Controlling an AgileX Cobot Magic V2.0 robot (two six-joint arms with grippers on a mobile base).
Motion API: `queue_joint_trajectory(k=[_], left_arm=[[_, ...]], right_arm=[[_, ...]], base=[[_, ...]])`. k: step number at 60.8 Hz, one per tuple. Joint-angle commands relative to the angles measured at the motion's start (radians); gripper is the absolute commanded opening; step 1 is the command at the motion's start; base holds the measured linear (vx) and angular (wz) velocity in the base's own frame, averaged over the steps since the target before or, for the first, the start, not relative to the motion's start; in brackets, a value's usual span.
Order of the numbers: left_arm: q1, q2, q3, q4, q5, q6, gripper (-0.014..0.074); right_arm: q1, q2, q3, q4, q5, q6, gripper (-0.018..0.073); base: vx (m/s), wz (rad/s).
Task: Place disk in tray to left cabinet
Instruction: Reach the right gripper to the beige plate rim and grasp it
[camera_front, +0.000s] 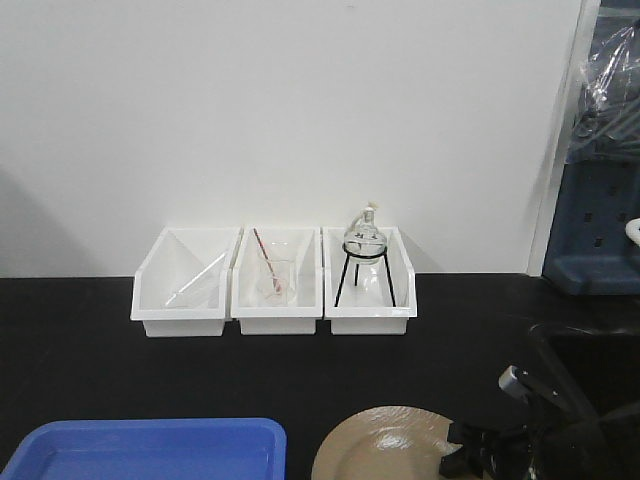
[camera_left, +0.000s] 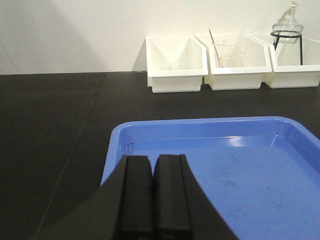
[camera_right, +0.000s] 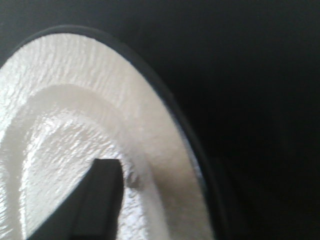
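Black table (camera_front: 80, 350), disk (camera_front: 385, 445) just right of tray (camera_front: 150, 450) at bottom edge, grasp underway with right fingers (camera_right: 95, 200) over disk rim, closure impossible to tell, left fingers (camera_left: 137, 200) pressed together; next, lifting into tray

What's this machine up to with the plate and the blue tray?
A two-armed robot is working at a black table. Its right gripper is at the edge of the tan disk, partly over its surface; whether it is gripping is unclear. The disk lies beside the blue tray, not in it. The left gripper hangs shut over the tray's near edge.
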Motion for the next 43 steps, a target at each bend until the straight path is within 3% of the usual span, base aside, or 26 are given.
queue_joint_trajectory(k=[1,14,43], left_arm=[[0.0,-0.006,0.019,-0.004,-0.078,-0.006,-0.0006],[0.0,-0.006,0.019,-0.004,-0.078,-0.006,-0.0006],[0.0,-0.006,0.019,-0.004,-0.078,-0.006,-0.0006]], right_arm=[[0.005,-0.014,0.0,-0.009,0.057,-0.004,0.0235],[0.005,-0.014,0.0,-0.001,0.073,0.015,-0.0011],[0.005,-0.13,-0.003,0.132,0.1,0.019,-0.0008]], base=[[0.0,0.0],[0.0,0.0],[0.0,0.0]])
